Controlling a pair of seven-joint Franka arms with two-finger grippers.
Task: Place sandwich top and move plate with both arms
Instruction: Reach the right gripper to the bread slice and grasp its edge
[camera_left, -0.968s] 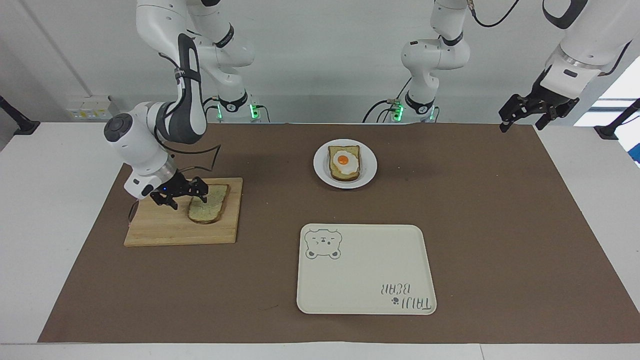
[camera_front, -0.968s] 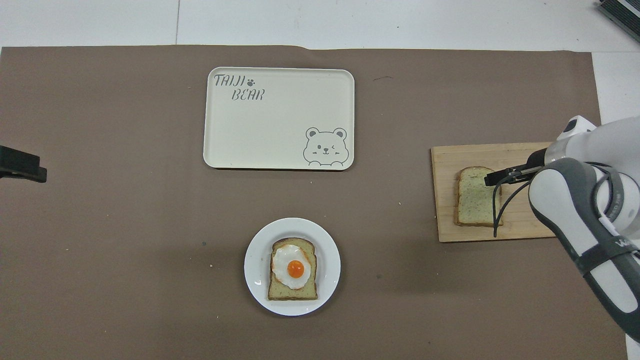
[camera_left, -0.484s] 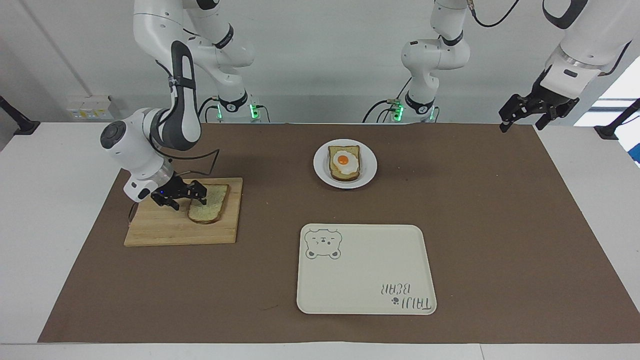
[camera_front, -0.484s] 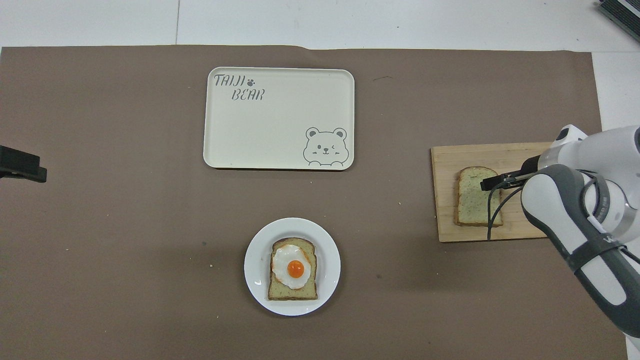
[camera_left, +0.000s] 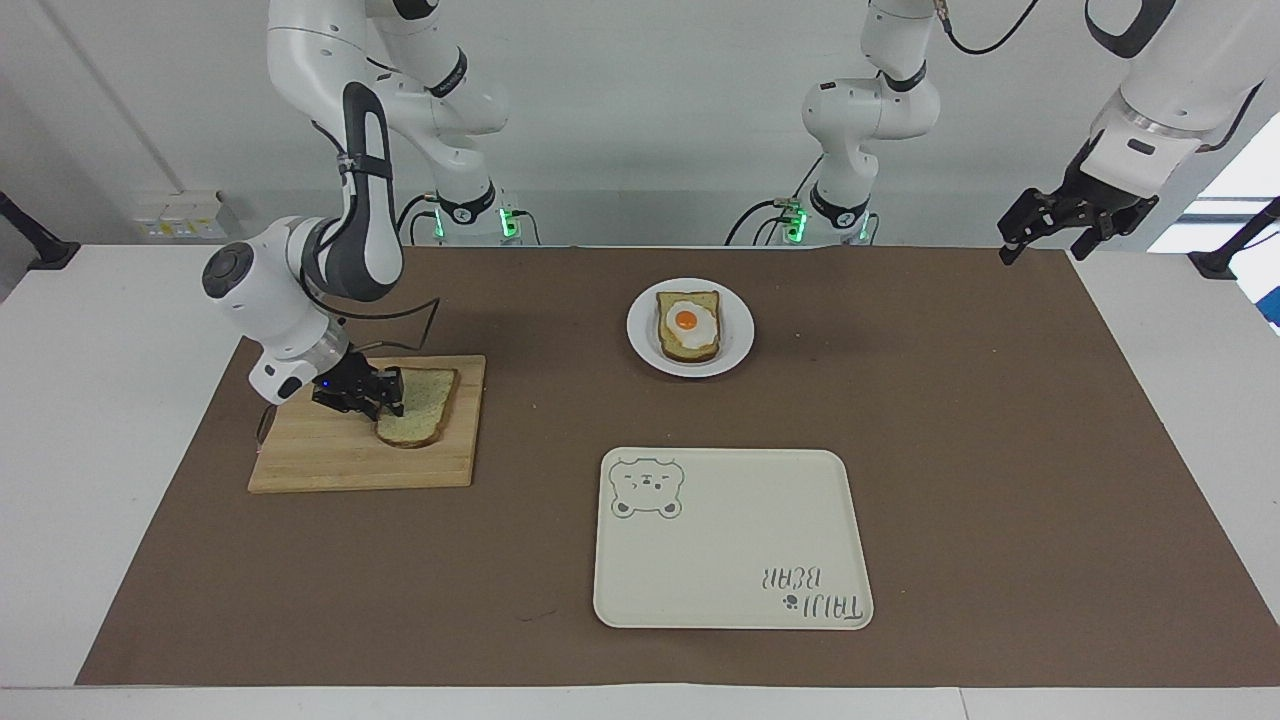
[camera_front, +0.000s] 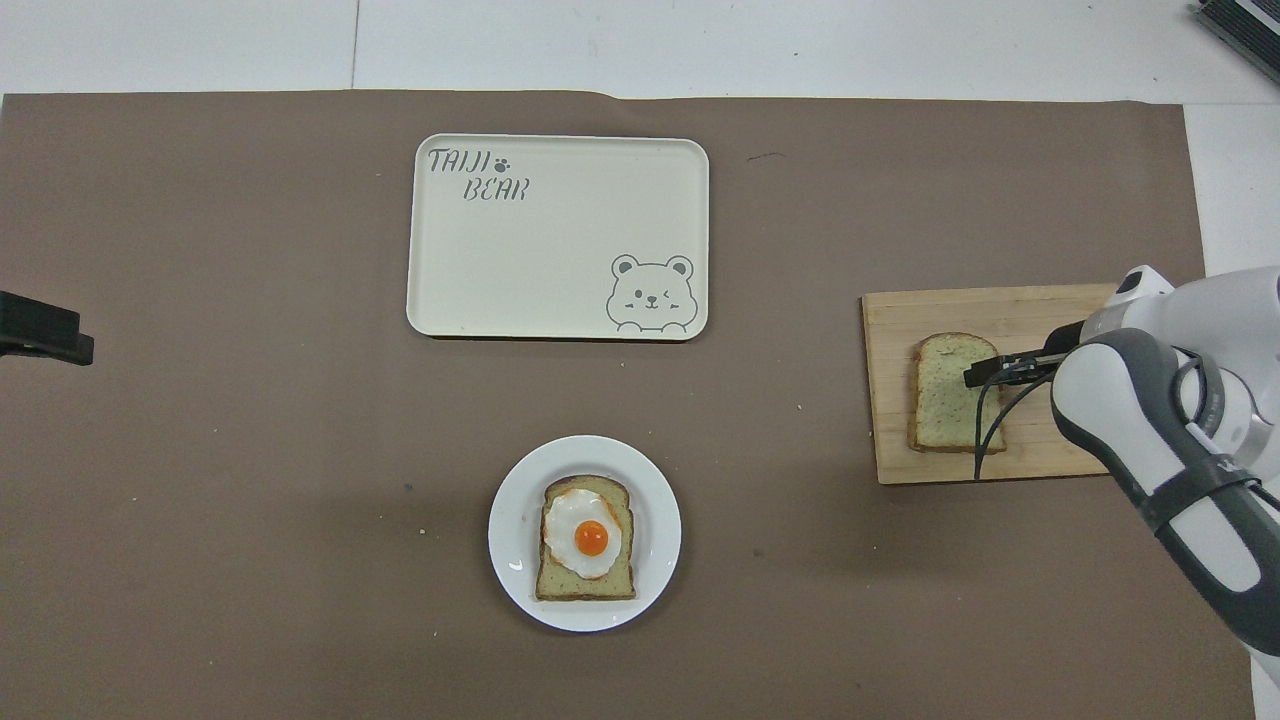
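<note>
Now my right gripper (camera_left: 385, 393) is just pinching shut on the sandwich top (camera_left: 420, 405) on the cutting board (camera_left: 330, 465). Next I lift. Left gripper (camera_left: 1062, 228) waits spread, raised.

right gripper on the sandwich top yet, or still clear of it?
Touching. The facing view shows the right gripper closing on the edge of the sandwich top on the cutting board, not yet shut.

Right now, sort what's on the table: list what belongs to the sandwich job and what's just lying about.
In the job:
- bread slice on the board, right gripper closing on its edge
- plate with egg toast
- left gripper, waiting over the mat's corner

Lying about:
- cutting board
- bear tray
</note>
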